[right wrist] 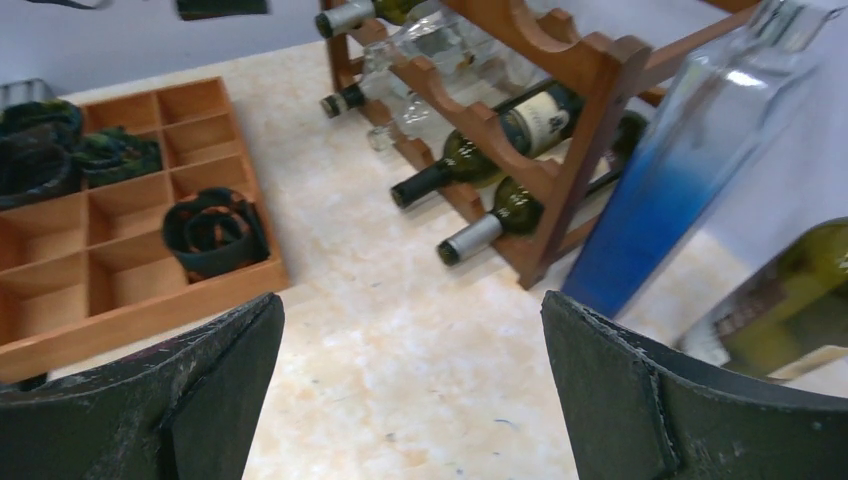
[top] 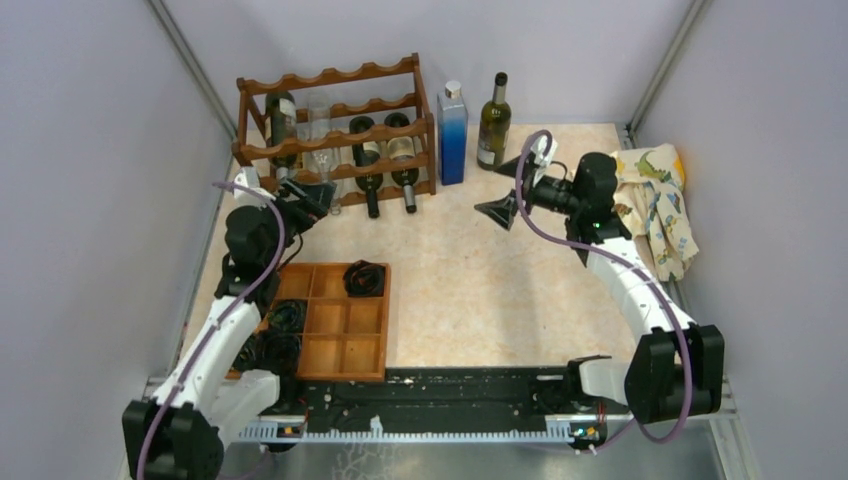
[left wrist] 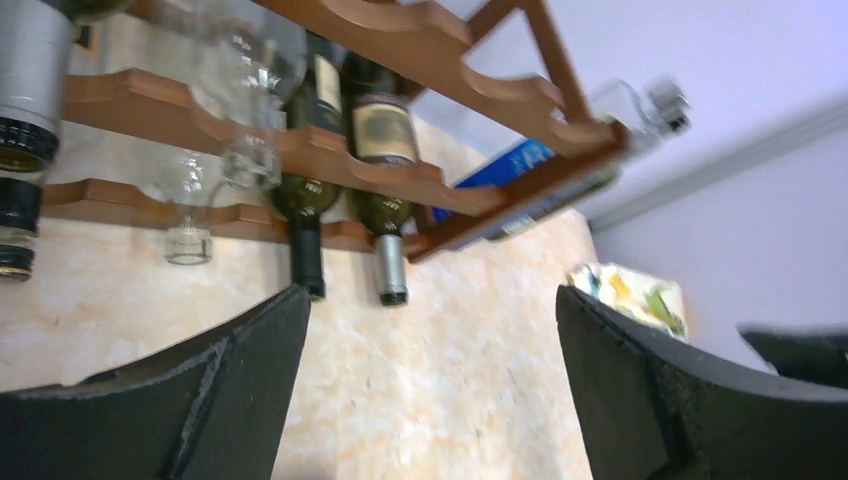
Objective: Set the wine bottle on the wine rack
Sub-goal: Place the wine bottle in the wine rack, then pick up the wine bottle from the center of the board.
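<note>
Far back on the tabletop, standing up straight by the wall: the wine bottle, dark green, just to the right of a tall blue bottle. Not on the wine rack, not held by anything. On the other side of the blue bottle, right beside it: that wine rack, brown wood with wavy rails. Lying in it, some dark bottles and a clear glass one, necks toward the arms. Near the wine bottle, a bit in front of it: right pincer, spread wide open, nothing between its fingers. Close to the rack's left front corner: left pincer, also wide open and empty. Beside the left arm, a flat wooden tray with black coiled things in some of its boxes. Over by the right wall, a crumpled patterned cloth.
</note>
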